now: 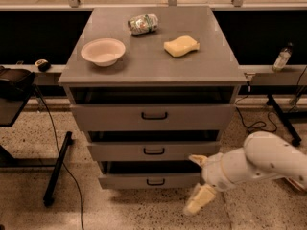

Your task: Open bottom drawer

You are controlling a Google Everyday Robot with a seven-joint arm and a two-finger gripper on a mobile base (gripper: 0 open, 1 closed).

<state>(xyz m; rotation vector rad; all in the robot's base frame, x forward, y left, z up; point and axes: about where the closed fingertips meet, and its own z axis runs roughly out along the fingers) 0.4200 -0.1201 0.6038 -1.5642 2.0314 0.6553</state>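
The bottom drawer (124, 180) is the lowest grey front of the cabinet, with a small black bar handle (155, 181). It stands a little out from the cabinet, with a dark gap above it. My gripper (197, 180) is at the drawer front's right end, low near the floor, on a white arm (268, 162) that comes in from the right. It is open: one cream finger (196, 159) sits level with the drawer's top edge, and the other (199, 200) sits below the drawer over the floor. It holds nothing.
The middle drawer (153, 151) and top drawer (153, 115) are above. On the cabinet top lie a white bowl (102, 51), a crushed can (143, 24) and a yellow sponge (181, 46). A black stand leg (57, 169) is at the left, with cables on the floor at the right (254, 126).
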